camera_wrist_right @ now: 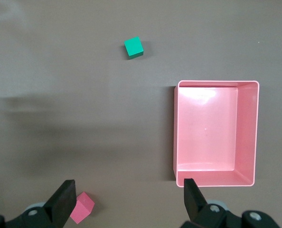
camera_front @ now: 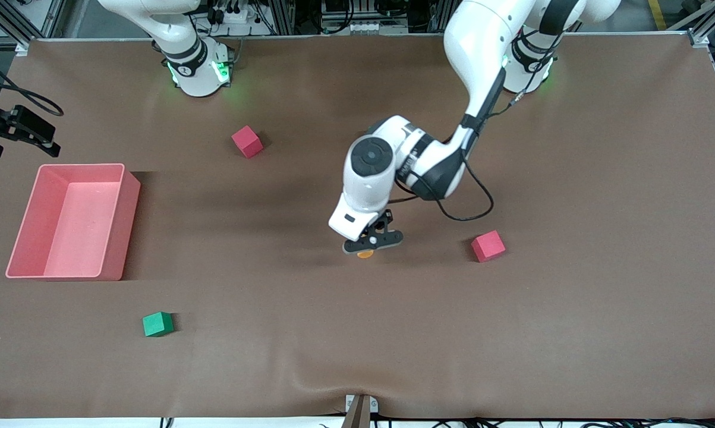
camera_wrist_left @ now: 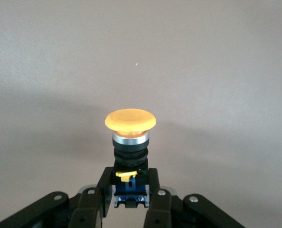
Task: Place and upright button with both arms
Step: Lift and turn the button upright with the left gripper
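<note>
You are handling a small, rigid orange-capped push-button (camera_wrist_left: 130, 142), and it looks light enough that weight is not your worry; shape is. The mushroom cap is wider than the black barrel under it, so the piece is likely top-heavy and inclined to tip or roll once it is let go on its narrow base. The cap and the metal ring beneath it look smooth and probably slippery, so the better place to hold is low down, on the squarer block at the blue and yellow end.

That is where the left gripper (camera_wrist_left: 130, 197) is gripping it: the two fingers are clamped on the base block, with the barrel and cap sticking straight out past the fingertips. In the front view, the button's cap is peeking out just under the gripper, over the bare brown tablecloth (camera_front: 571, 333) near the middle of the table, beside the red cube (camera_front: 488, 246) that lies toward the left arm's end.

The left arm is reaching in from its base, elbow bent, wrist pointing steeply down at the cloth.

The right gripper (camera_wrist_right: 129, 202) is waiting with its jaws wide apart and holding nothing, up over the pink bin (camera_wrist_right: 216, 134), with the green cube (camera_wrist_right: 133, 47) and another red cube (camera_wrist_right: 82, 207) also below it.
</note>
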`<action>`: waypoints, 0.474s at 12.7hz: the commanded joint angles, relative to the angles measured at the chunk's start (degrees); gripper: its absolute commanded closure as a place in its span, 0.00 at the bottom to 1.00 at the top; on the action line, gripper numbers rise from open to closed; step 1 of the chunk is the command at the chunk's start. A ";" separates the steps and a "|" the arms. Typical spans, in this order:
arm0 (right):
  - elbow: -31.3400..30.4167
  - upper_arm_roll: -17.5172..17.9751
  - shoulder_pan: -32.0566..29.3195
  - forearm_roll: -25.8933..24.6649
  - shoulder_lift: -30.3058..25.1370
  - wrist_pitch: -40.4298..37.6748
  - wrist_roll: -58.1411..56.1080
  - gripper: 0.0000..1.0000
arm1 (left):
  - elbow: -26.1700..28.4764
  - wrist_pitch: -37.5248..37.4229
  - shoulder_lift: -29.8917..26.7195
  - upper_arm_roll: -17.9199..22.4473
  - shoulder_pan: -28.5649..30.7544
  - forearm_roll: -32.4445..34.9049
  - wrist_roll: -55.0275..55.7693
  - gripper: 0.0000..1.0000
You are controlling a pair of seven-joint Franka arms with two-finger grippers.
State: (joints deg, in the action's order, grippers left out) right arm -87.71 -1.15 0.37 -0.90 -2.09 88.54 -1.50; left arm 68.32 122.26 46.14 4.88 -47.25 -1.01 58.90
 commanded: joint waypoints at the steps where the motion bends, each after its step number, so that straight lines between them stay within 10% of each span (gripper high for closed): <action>1: 0.97 0.89 -1.16 0.11 0.51 -0.65 0.71 0.00 | 1.47 4.99 0.52 1.01 -4.33 9.15 14.52 1.00; 6: 0.97 0.89 -1.16 0.20 0.51 -0.65 0.53 0.00 | 2.08 7.56 5.27 0.66 -10.58 33.49 45.82 1.00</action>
State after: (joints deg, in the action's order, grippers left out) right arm -87.71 -1.15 0.36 -0.90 -2.07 88.54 -1.48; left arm 70.52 128.75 49.92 4.80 -56.59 26.28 97.40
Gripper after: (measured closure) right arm 0.000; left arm 0.665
